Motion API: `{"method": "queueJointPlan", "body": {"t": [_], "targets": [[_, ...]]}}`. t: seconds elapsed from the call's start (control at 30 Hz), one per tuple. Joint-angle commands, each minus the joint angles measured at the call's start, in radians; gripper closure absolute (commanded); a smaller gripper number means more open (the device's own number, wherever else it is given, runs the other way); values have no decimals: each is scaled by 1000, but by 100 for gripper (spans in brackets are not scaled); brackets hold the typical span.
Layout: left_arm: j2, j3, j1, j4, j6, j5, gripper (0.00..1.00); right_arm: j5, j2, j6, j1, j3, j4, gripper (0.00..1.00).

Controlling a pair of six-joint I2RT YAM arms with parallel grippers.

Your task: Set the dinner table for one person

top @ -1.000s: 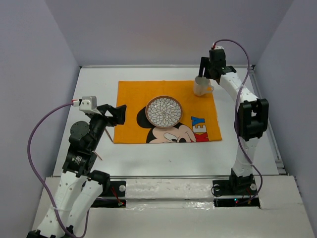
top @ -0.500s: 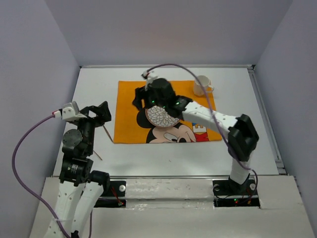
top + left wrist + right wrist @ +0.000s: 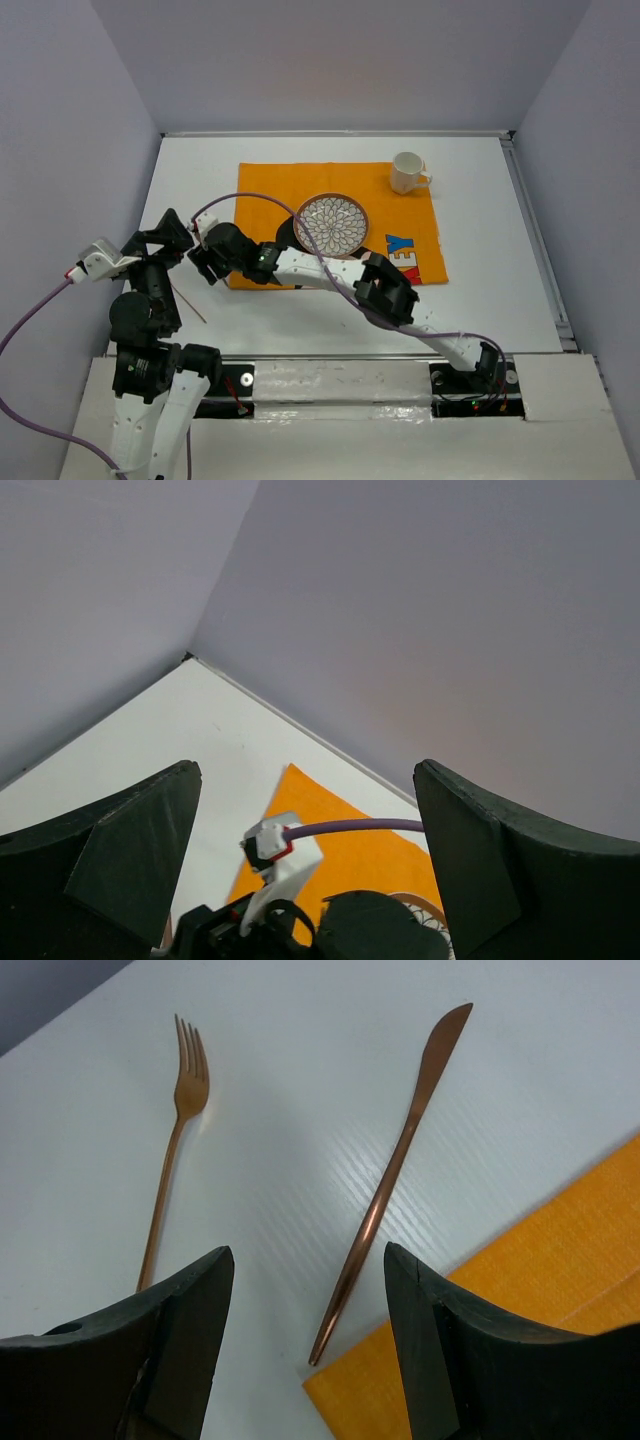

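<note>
The white dinner table [image 3: 500, 300] carries an orange Mickey mat [image 3: 270, 190] with a patterned plate [image 3: 332, 222] and a white cup [image 3: 407, 172]. My right gripper [image 3: 202, 262] reaches across to the mat's near left corner. In the right wrist view it [image 3: 308, 1250] is open, low over the handle end of a copper knife [image 3: 392, 1170], touching nothing. A copper fork [image 3: 172, 1160] lies left of the knife on the table; a thin copper utensil [image 3: 190, 305] shows in the top view. My left gripper [image 3: 165, 233] is open, empty and raised [image 3: 307, 770].
The mat's corner [image 3: 520, 1310] lies right beside the knife's handle end. The right arm's wrist camera and purple cable [image 3: 280, 852] sit just below my left gripper. Grey walls close in the left, back and right sides.
My right arm has swung from the cup at the back right, over the plate, down to the mat's near left corner. My left arm has drawn back to the left and tilted up.
</note>
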Motion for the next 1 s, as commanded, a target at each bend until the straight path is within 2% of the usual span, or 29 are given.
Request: {"method": "queueJointPlan", "body": {"t": [0.0, 0.2, 0.37, 0.47, 0.5, 0.6, 0.7, 0.73, 0.9, 0.97], "targets": [[-3, -9, 6, 41, -10, -17, 1, 137, 88, -89, 19, 129, -69, 33], [-8, -12, 5, 46, -6, 8, 1, 177, 151, -120, 28, 183, -74, 34], [-11, -15, 3, 47, -3, 25, 1, 168, 196, -105, 28, 185, -78, 41], [-9, -15, 5, 50, -3, 31, 1, 186, 211, -100, 39, 183, -81, 55], [-11, -17, 5, 50, -3, 34, 1, 189, 208, -93, 39, 171, -74, 67], [-11, -17, 5, 52, -1, 39, 1, 200, 206, -82, 39, 168, -69, 83], [-14, -18, 3, 52, -1, 40, 1, 198, 200, -53, 48, 158, -68, 92], [-14, -18, 2, 53, -1, 40, 1, 195, 199, -43, 48, 152, -66, 100], [-15, -20, -1, 55, 4, 51, 1, 171, 171, 70, 48, 128, -11, 100], [-15, -20, -3, 55, 5, 49, 1, 171, 113, 87, 48, 97, 41, 100]]}}
